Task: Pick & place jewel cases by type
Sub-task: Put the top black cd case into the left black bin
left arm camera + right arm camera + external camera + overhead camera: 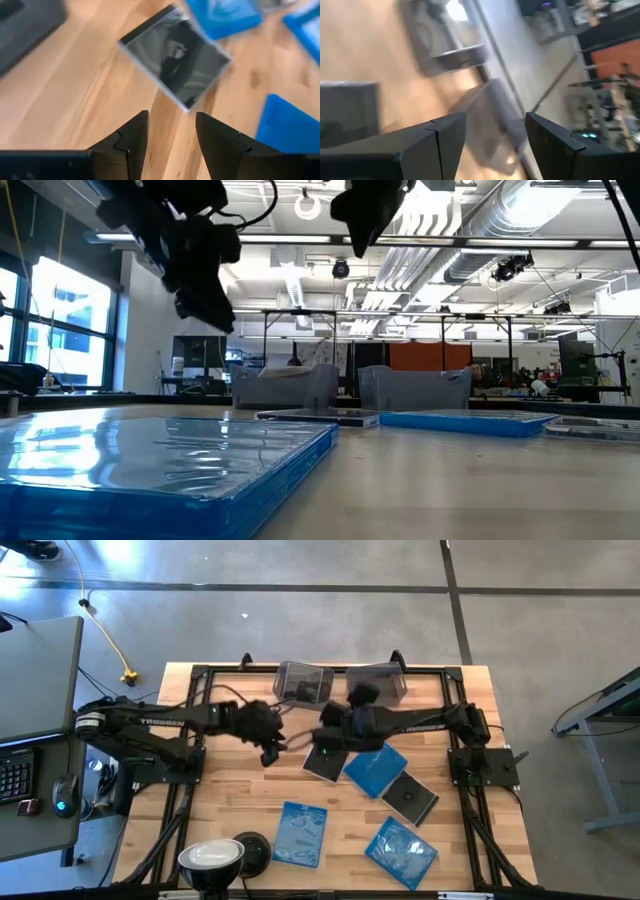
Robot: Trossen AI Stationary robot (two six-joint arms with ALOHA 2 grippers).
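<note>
From above, the left gripper (272,745) hangs over the middle of the table (230,790) beside a dark case (325,760), and the right gripper (322,735) sits just past that case's far edge; a blue case (376,769) touches or overlaps the dark one, a second dark case (411,797) lies next to it, and two more blue cases (301,833) (402,849) lie nearer the front edge, while the two grey bins (303,683) (378,683) stand at the back. At table height both grippers hang clear above the wood, and the cases lie flat and thin. The left wrist camera shows its fingers (131,142) apart and empty, with the dark case (175,57) ahead. The right wrist camera shows its fingers (445,140) spread too, nothing between them. These cases look light, stiff, glossy and likely slippery, and brittle plastic could crack; lying flat they offer little to grab, so pinching across two opposite edges, perhaps after tipping one side up, seems best
</note>
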